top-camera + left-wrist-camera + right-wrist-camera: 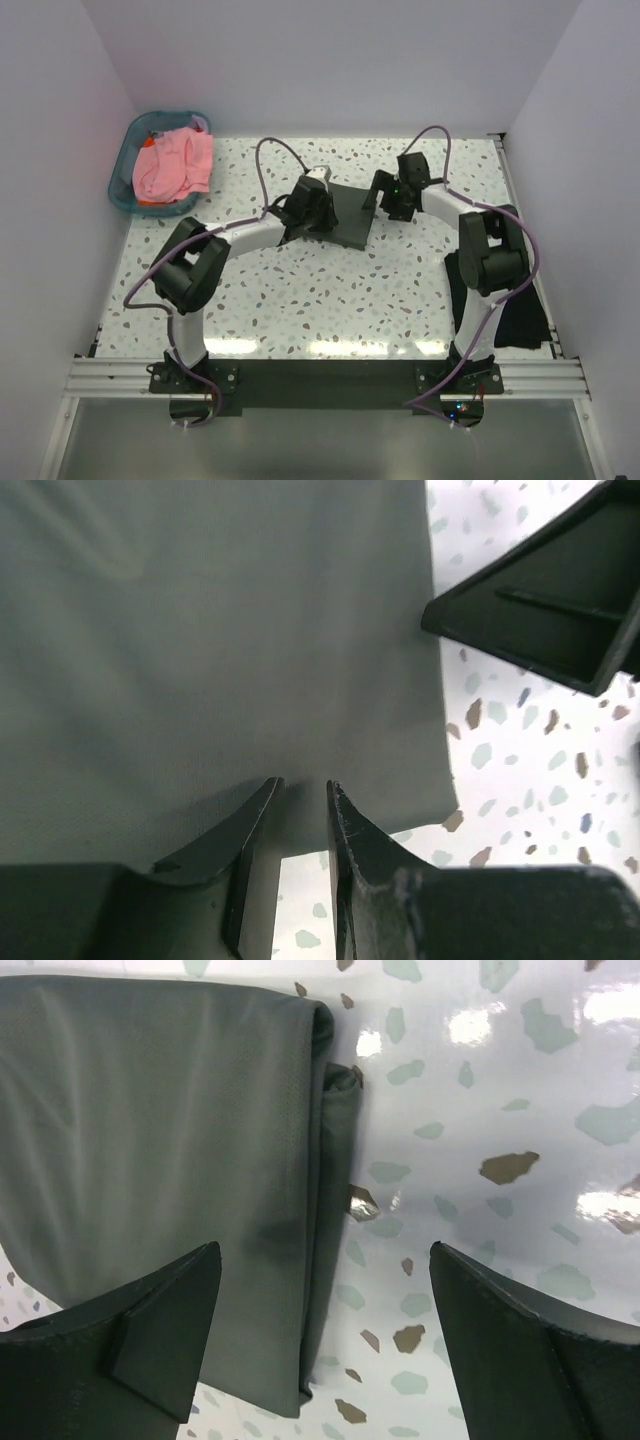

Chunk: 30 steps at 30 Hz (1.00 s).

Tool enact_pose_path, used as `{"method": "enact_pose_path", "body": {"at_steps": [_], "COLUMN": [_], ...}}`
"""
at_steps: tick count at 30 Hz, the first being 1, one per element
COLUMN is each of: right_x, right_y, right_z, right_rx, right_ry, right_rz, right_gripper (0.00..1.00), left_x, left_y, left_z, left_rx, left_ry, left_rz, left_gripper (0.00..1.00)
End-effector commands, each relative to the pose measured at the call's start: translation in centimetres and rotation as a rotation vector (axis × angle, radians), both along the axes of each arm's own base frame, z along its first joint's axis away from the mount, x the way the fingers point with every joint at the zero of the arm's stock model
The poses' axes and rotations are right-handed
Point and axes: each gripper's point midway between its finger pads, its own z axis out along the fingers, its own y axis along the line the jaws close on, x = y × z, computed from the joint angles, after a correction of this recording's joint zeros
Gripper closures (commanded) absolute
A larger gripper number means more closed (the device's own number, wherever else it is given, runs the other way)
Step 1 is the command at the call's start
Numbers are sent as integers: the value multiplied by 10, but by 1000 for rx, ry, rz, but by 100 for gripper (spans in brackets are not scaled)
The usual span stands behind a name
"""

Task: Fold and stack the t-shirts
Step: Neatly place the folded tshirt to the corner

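A folded dark olive-grey t-shirt (352,225) lies at the middle of the table between both grippers. My left gripper (322,218) is at its left side. In the left wrist view the jaws (303,785) stand narrow but apart, tips over the shirt's (220,640) near edge, cloth lying flat in the gap. My right gripper (385,198) stands wide open over the shirt's right edge (325,1250): one finger above the cloth (160,1130), the other above bare table. A salmon-pink t-shirt (175,165) is heaped in the basket. A black t-shirt (515,300) lies at the table's right edge.
The teal plastic basket (122,170) stands off the table's far left corner. The speckled table (300,290) is walled on three sides. One of the right gripper's fingers (540,610) shows in the left wrist view, close to the shirt's corner.
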Motion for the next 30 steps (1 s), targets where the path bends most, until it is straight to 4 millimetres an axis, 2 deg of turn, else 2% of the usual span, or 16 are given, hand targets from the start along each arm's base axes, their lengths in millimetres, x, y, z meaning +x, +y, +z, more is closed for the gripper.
{"method": "enact_pose_path", "body": {"at_steps": [1,3,6,9,16,19,22,23,24,25,26,28,29,30], "right_x": [12,6,0,-4,-11,-12,-10,-11,-13,-12,-12,-12,-14,-14], "right_y": [23,32,35,31,32,31,31,28,28,24,21,16,14,11], "right_z": [-1,-11,-24,-32,-45,-50,-53,-56,-60,-61,-62,-64,-63,-62], "right_rx": [36,17,-18,-39,-57,-58,-72,-93,-103,-135,-147,-175,-183,-196], "right_ry": [-54,-35,-19,-9,19,31,44,55,71,75,81,89,94,91], "right_rz": [22,29,16,-6,-31,-46,-40,-45,-37,-48,-51,-62,-67,-79], "right_gripper": [12,15,16,17,24,43,72,80,93,99,100,100,100,100], "left_x": [1,-6,-15,-19,-16,-13,-8,-3,-1,7,11,15,19,19], "left_y": [-5,-6,-4,-4,-4,-6,-10,-13,-13,-17,-17,-16,-17,-15], "left_z": [-17,-38,-60,-67,-51,-41,-26,-11,-3,20,32,54,78,88], "left_rx": [27,81,131,136,128,120,96,79,80,57,57,50,31,31], "left_ry": [16,66,108,119,91,77,51,25,10,-29,-52,-86,-128,-142], "left_rz": [18,17,23,26,30,30,31,32,36,41,45,52,53,55], "left_gripper": [72,73,74,74,74,74,74,74,74,74,73,73,72,72]}}
